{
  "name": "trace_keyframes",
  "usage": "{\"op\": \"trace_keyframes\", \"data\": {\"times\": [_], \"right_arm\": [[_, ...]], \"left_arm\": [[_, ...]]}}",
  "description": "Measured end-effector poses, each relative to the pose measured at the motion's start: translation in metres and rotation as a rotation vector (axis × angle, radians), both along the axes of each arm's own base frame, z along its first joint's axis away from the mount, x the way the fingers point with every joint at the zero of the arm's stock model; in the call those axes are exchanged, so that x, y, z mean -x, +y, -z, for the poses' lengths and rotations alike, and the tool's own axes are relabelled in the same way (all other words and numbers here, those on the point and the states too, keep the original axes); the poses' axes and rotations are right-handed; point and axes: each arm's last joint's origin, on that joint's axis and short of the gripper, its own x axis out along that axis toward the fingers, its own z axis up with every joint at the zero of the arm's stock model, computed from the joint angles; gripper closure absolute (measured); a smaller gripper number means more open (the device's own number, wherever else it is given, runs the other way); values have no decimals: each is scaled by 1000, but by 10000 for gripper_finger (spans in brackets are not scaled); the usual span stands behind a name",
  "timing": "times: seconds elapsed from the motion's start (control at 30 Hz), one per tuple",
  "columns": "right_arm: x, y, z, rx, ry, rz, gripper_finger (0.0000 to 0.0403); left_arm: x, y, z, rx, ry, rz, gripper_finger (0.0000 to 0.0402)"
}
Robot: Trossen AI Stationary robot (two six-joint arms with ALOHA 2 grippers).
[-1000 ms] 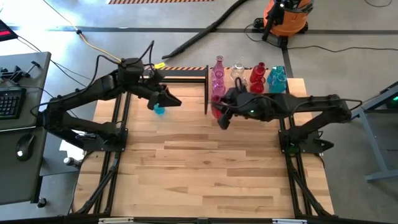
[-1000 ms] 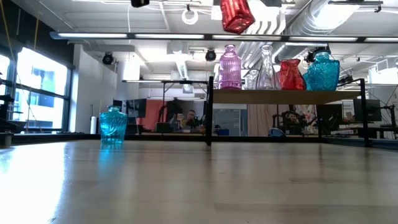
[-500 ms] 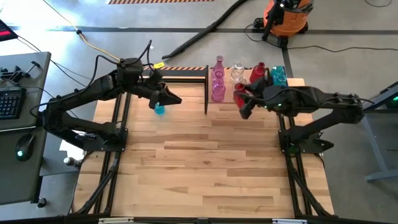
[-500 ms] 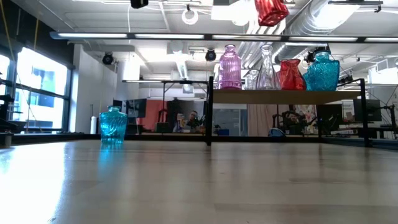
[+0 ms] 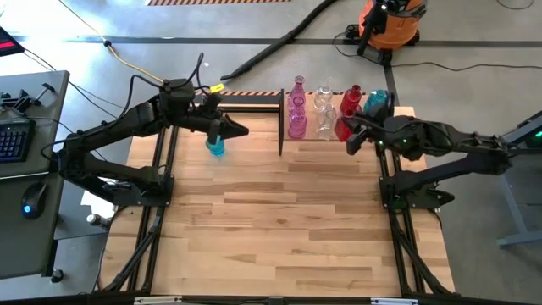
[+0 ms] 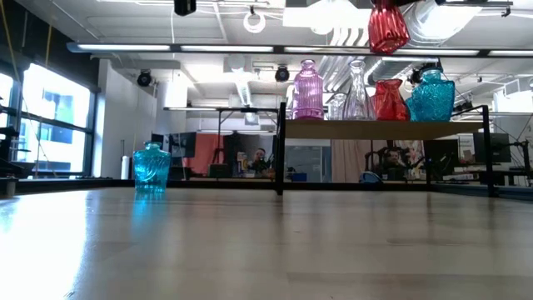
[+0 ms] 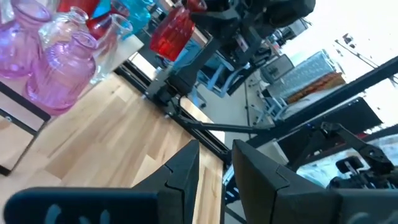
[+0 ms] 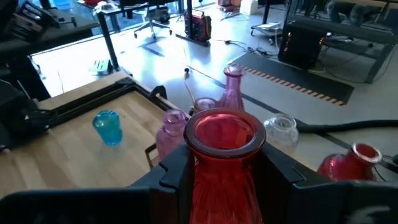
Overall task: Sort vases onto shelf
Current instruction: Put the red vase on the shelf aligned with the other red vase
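Right fingers point(image 8: 221, 171) gripping red vase point(image 8: 222, 155), moved over shelf point(image 5: 405, 114)

Low view: red vase point(image 6: 388, 25) cut off at the top edge, its gripper out of frame. Right wrist view: fingers point(image 8: 177, 177) cover the red vase's lower sides, base out of frame. High view: left gripper point(image 5: 222, 133) hides the top of the teal vase point(image 5: 216, 149); contact can't be told. Shelf's right end under the right arm.
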Motion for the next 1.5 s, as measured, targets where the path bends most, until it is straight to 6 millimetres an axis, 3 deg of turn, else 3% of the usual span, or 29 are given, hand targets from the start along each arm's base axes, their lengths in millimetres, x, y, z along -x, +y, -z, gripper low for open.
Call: {"op": "trace_keyframes", "data": {"times": [0.67, 1.27, 1.5], "right_arm": [[22, 6, 80, -18, -149, 116, 295], [38, 17, 95, 95, -102, 226, 295], [35, 17, 122, 86, -136, 305, 295]], "left_arm": [[0, 2, 0, -20, 5, -51, 314], [0, 3, 0, -29, 10, -114, 314], [0, 3, 0, -30, 11, -116, 314]]}}
